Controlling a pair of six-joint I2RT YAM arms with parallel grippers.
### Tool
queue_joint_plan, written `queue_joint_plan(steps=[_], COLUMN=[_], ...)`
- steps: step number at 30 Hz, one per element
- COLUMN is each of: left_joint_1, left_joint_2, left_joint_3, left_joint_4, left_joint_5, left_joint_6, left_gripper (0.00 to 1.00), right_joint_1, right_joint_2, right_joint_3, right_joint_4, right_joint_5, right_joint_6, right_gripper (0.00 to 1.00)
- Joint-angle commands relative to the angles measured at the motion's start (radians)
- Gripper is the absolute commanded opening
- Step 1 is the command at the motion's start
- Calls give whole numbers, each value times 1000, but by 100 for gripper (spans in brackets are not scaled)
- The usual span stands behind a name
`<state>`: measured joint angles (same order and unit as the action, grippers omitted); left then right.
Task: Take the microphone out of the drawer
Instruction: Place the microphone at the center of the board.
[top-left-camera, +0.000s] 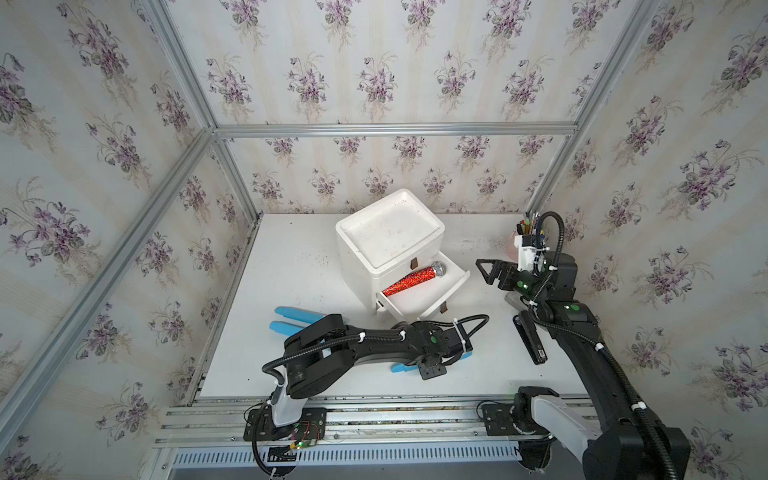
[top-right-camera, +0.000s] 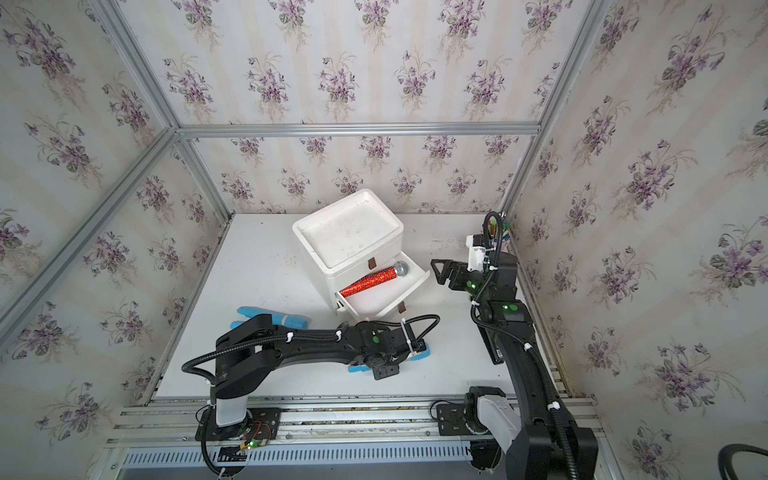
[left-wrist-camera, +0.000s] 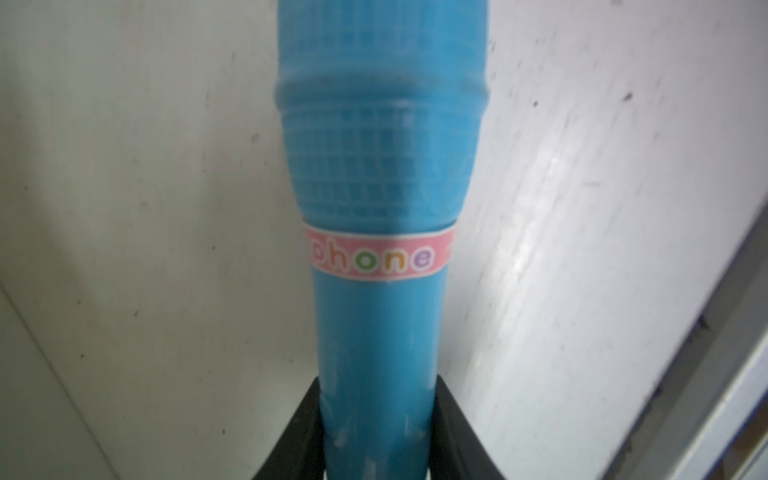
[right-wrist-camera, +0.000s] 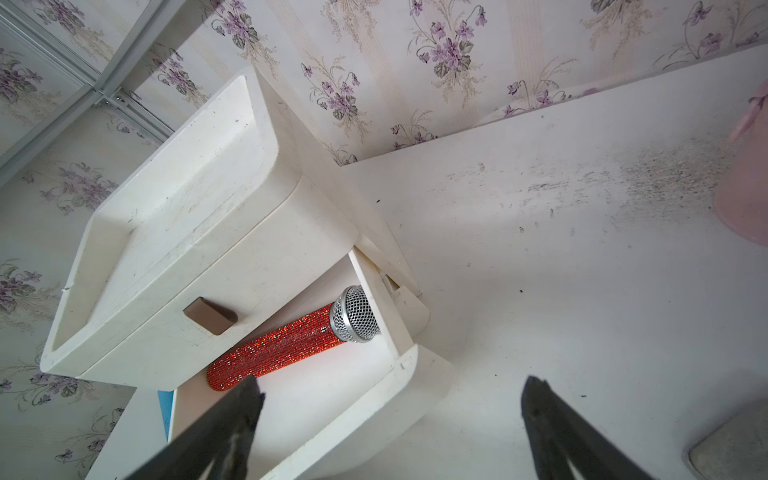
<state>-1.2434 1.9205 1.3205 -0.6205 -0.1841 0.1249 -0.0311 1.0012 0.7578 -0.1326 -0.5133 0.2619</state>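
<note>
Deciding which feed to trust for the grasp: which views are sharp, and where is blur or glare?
Left wrist view: blue microphone fills the frame, soft and out of focus; glare streak on the table. Right wrist view: red microphone in the drawer is sharp, evenly lit. Both top views: clear and evenly lit, only soft shadows.
</note>
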Motion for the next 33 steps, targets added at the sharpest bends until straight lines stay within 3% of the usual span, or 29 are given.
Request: queue_joint_plan(steps=[1,12,16,23,30,33], left_joint_1=[2,17,23,27,67,146], left_joint_2=[-68,-149,-271,-559,-729,-769], left_joint_3=[-17,-51,-67,-83,-31,-5], left_joint_4=[-70,-373,-395,-369,-420,-424], left_joint_5=[-45,-159,-134,30,-57,-146], left_joint_6=[-1,14,-46,-54,-109,-191], left_gripper=[27,20,19,21,21,21], right_joint_1=[-1,-3,-3,-4,-4,-5], right_joint_2=[-3,9,5,19,9,10], right_joint_3=[4,12,12,8,2,-6], right_joint_4=[11,35,28,55,58,64], right_joint_5=[-6,-23,-20,-40,-46,-52], right_joint_6=[0,4,0,9,11,16], right_gripper=[96,96,96,95,96,96])
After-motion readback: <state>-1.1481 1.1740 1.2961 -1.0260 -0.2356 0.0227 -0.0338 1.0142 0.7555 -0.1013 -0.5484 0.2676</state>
